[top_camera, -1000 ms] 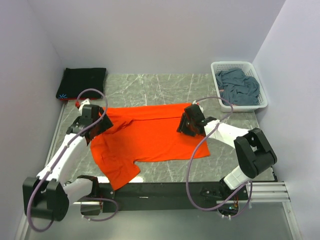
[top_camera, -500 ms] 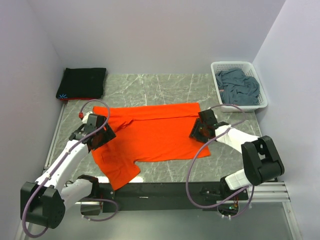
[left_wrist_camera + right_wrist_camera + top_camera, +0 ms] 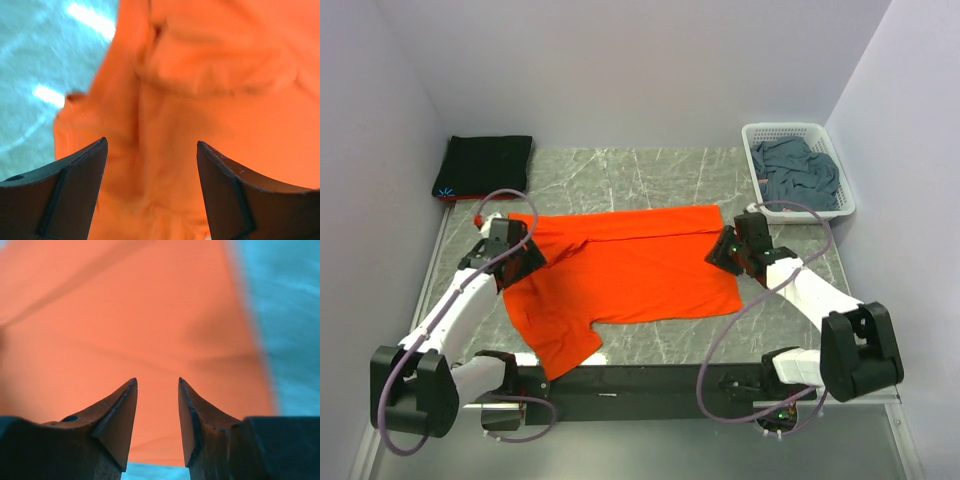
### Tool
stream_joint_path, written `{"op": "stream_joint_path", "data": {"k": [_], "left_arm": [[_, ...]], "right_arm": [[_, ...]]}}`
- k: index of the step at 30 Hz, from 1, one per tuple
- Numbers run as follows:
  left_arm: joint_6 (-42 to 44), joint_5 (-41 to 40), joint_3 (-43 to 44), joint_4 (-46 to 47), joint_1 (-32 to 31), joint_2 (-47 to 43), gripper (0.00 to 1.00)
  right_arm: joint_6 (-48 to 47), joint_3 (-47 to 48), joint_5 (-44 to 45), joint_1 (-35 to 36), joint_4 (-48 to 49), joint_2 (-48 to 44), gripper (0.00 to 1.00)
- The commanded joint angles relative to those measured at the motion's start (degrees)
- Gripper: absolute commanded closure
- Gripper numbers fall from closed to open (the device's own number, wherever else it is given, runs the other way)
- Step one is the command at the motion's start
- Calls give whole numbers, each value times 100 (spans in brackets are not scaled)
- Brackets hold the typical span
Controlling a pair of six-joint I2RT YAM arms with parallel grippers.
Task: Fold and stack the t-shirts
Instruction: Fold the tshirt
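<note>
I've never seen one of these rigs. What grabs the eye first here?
The bright orange t-shirt, spread across the middle of the marble table. The left gripper and right gripper hang open over its two ends. A folded black t-shirt sits in the far left corner, and a white basket at far right holds a crumpled blue-grey t-shirt.

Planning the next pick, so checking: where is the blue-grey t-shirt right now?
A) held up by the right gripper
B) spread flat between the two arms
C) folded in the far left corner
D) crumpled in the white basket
D: the blue-grey t-shirt lies crumpled inside the white basket in the far right corner; the one spread between the arms is the orange t-shirt.
</note>
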Motion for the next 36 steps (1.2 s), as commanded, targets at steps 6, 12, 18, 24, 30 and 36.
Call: {"op": "stream_joint_path", "data": {"k": [6,12,18,24,30,36], "left_arm": [[717,931,413,1203,787,607,25],[840,1099,475,1563,919,1056,29],[893,1178,388,1748,971,1293,32],[884,1143,422,1713,971,1364,33],[867,1169,431,1678,971,1390,32],[867,1169,431,1669,971,1346,32]], "right_arm": [[629,721,-1366,1374,2758,886,59],[1042,1925,-1648,2271,3884,2732,60],[1253,3260,-1728,2886,4142,4201,61],[1201,4035,-1508,3203,3817,4994,62],[1218,4387,-1087,3291,3448,5276,62],[1244,4624,-805,3353,3166,5470,62]]}}
